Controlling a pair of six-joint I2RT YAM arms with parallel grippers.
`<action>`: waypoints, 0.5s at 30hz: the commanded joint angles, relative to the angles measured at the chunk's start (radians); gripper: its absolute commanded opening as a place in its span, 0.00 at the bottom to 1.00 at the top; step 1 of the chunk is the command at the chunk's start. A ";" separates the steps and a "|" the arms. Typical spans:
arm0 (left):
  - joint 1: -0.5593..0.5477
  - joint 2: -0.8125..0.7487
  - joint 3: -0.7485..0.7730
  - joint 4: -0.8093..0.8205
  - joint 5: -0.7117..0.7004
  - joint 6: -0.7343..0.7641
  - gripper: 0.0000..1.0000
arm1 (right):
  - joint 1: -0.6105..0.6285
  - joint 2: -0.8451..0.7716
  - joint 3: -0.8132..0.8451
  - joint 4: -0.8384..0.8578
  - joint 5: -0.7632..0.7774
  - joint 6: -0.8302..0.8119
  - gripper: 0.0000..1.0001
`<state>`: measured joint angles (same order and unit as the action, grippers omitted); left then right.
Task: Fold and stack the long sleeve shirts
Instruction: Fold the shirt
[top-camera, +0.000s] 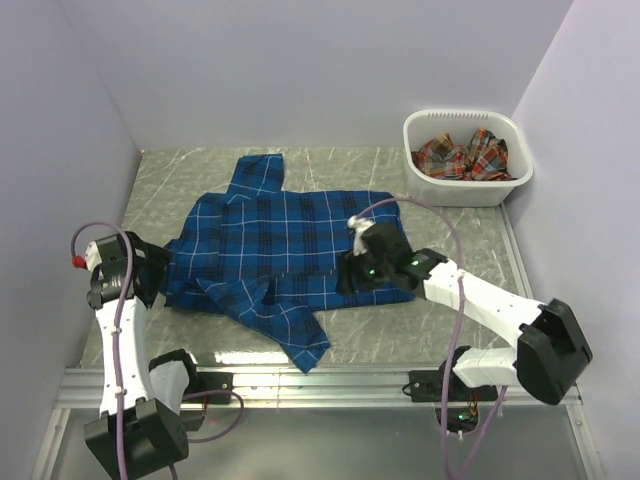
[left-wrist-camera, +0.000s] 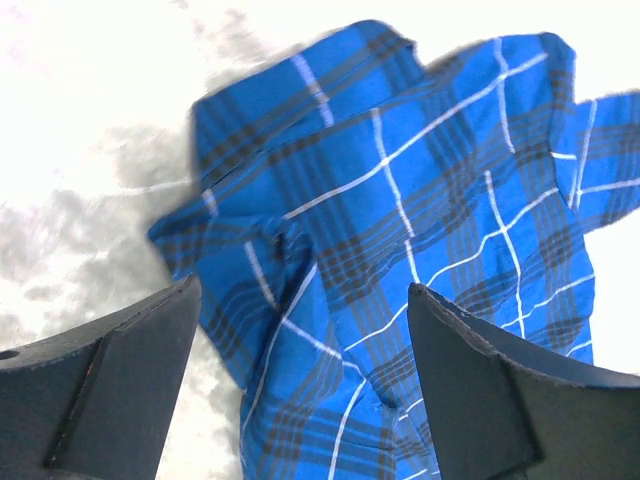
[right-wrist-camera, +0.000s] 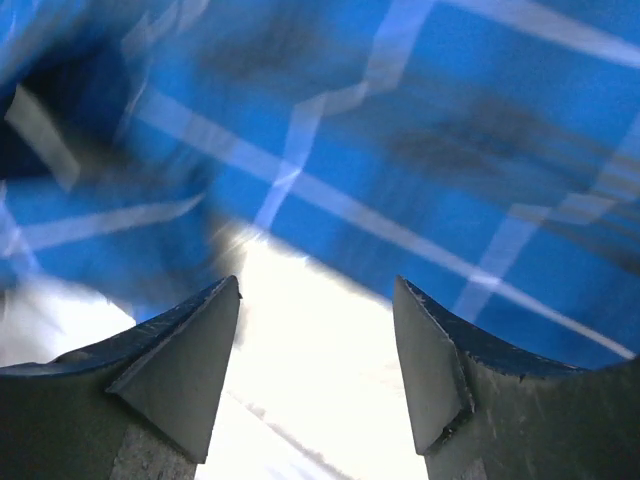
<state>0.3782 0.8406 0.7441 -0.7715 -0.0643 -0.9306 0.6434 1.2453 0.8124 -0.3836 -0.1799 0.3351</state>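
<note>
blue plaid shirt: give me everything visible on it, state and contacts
The blue shirt is royal blue plaid cloth with dark bands and thin white lines. It lies spread on the table with its collar toward the left. It is partly folded, with bunched folds along its near edge and one piece jutting toward the arms. The left gripper at its left edge and the right gripper at its right edge are both open, gripping nothing.
</note>
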 joint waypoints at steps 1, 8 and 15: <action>0.001 0.024 -0.031 0.119 0.055 0.087 0.90 | 0.100 0.060 0.027 -0.092 -0.095 -0.117 0.70; -0.005 0.144 -0.065 0.268 0.146 0.167 0.91 | 0.258 0.216 0.096 -0.172 -0.190 -0.149 0.70; -0.033 0.221 -0.077 0.367 0.178 0.196 0.90 | 0.344 0.377 0.123 -0.123 -0.251 -0.134 0.67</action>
<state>0.3511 1.0439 0.6712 -0.4908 0.0742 -0.7750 0.9627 1.5970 0.8837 -0.5125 -0.3862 0.2138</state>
